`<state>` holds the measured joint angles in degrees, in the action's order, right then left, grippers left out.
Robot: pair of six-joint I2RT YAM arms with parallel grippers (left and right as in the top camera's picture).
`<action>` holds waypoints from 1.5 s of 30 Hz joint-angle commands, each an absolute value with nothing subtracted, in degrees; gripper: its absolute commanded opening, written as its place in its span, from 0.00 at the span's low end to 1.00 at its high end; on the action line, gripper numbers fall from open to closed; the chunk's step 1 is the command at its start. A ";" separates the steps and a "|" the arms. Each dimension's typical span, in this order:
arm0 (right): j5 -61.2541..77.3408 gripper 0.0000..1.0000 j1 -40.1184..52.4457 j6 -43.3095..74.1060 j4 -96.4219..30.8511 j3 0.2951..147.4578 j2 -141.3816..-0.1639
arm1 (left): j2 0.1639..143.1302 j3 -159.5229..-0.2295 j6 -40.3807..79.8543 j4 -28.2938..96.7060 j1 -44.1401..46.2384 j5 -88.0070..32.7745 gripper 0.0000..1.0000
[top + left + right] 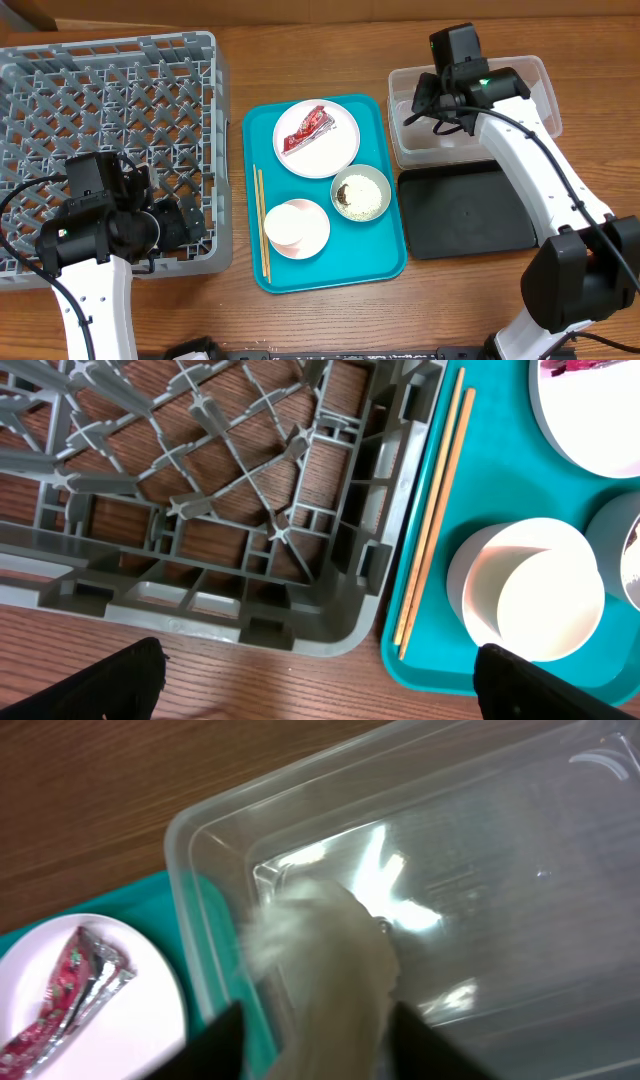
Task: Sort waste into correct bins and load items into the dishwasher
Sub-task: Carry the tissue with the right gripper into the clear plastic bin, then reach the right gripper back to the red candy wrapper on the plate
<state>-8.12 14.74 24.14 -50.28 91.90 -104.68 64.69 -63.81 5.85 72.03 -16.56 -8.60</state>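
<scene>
The crumpled white napkin (325,970) shows as a blur low in the right wrist view, between the fingers of the right gripper (315,1015) and directly over the floor of the clear rectangular plastic tub (500,890). The jaws stand partway apart with the napkin filling the gap, and I cannot tell whether they pinch it or merely flank it. Holding it inside the tub's walls suggests this bin is meant for the paper waste.

In the overhead view the tub sits at upper right, and the shallow black rectangular tray (470,210) lies just below it; that tray looks like the second bin.

The flat teal tray (385,255) in the middle of the frame carries the rest. The shiny red wrapper (307,128) lies on the round white plate (338,152) at its top; the grey-green bowl (383,195), with rice grains and a dark scrap inside, sits lower right; the shallow pink bowl (318,238) sits lower centre with the small white cup (284,222) resting in it; the thin wooden chopsticks (261,225) lie along the tray's left edge.

The left gripper (320,652) hangs at lower left over the near corner of the large grey plastic dish rack (110,90), its jaws spread wide and empty. It is likely staged there because the chopsticks and cup are just beside it for loading.
</scene>
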 commanded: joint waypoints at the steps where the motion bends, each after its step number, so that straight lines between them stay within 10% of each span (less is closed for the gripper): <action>1: -8.05 0.80 14.39 25.74 -48.42 92.25 -104.25 | 64.49 -64.88 5.80 71.96 -16.86 -9.02 1.00; 10: 11.75 0.74 18.02 25.85 -38.26 96.42 -103.94 | 64.49 -64.88 5.82 71.88 -16.86 -9.04 1.00; 39: -2.39 0.72 36.71 46.72 -20.25 96.40 -131.20 | 64.51 -64.86 5.80 71.94 -16.86 -9.02 1.00; 45: -1.39 0.57 37.54 47.16 -20.91 96.40 -132.07 | 64.51 -64.86 5.80 71.92 -16.86 -9.04 1.00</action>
